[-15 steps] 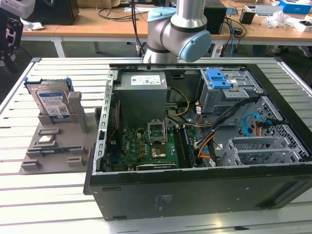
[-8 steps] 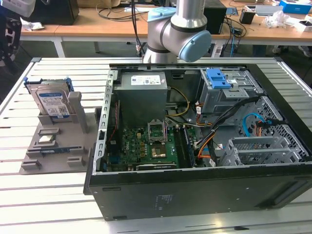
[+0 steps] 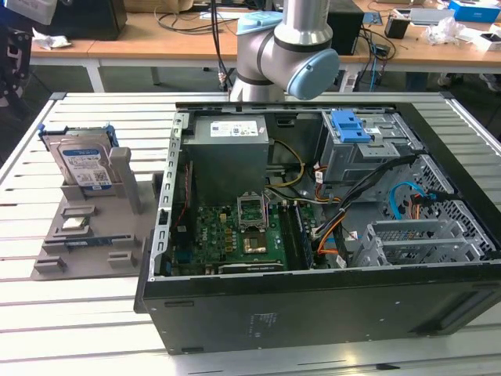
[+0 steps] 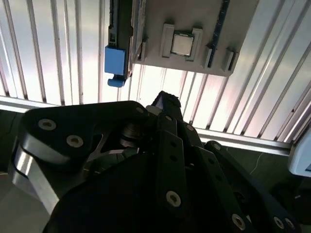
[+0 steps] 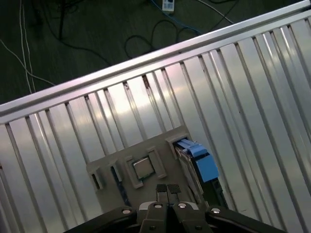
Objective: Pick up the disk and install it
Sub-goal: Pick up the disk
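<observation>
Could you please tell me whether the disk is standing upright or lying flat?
Upright: the disk stands on edge in the grey holder, outside the computer case.

Beneath the gripper (image 5: 167,190), only the grey holder (image 5: 156,143) and the upright disk (image 5: 201,163) interrupt the open slatted surface (image 5: 243,87).

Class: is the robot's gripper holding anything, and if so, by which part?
Nothing is held. The gripper is shut and empty in the first wrist view; the flat silver metal disk with blue plastic carrier frame stands apart in its grey plastic holder.
</observation>
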`<state>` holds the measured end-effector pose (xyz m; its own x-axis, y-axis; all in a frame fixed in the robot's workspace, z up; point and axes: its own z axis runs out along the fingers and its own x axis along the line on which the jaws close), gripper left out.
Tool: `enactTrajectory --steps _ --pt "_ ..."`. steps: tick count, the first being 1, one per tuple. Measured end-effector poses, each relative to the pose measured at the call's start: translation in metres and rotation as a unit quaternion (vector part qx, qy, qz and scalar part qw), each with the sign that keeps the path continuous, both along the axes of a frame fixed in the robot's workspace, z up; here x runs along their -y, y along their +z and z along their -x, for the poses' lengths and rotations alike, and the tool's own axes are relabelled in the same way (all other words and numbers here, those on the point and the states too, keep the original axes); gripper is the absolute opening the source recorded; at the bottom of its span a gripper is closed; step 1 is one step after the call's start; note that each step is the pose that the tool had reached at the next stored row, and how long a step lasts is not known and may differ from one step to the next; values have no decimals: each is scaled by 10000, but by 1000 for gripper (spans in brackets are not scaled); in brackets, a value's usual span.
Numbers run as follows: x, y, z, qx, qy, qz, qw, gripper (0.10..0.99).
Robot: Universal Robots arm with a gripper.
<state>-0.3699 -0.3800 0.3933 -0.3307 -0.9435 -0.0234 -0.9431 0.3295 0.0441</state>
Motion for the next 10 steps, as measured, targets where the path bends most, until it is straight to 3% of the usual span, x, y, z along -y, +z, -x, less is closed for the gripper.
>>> enactTrajectory --steps 6,10 --pt "0 0 -1 0 437 0 9990 106" --pt "0 0 -1 0 804 0 9968 106"
